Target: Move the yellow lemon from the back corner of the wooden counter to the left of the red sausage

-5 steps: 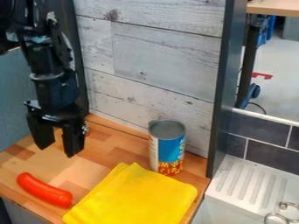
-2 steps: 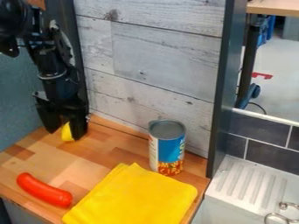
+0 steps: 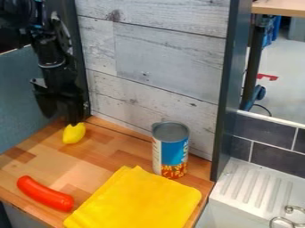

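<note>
Presently, the yellow lemon (image 3: 74, 133) rests on the wooden counter (image 3: 98, 150), to the left of the can (image 3: 171, 150) and well apart from it. It seems to be carried by the counter alone, because nothing is closed around it. Directly above it, and so also up and left of the can, hangs the black gripper (image 3: 60, 117). Its jaws are spread, with a gap between them, and they pinch nothing. The tip of one finger comes very near the top of the lemon (whether the two touch, one cannot tell). This downward posture probably allows the fingers to stand around a small thing without lying against the counter.

The can itself stands upright on its flat base, which likely explains why it is steady without any support, although the grey wall panel (image 3: 161, 67) rises behind it. In front of the can, and just beside its base, the yellow cloth (image 3: 134, 200) lies folded and flat; the folding probably keeps it compact and low. Farther to the left of the can, and nearer to the camera, the red sausage (image 3: 45, 193) lies on its side, and its bent shape perhaps helps against rolling. To the right of the can, beyond the dark upright post (image 3: 228, 89), is the ribbed white drainboard (image 3: 253, 185).
</note>
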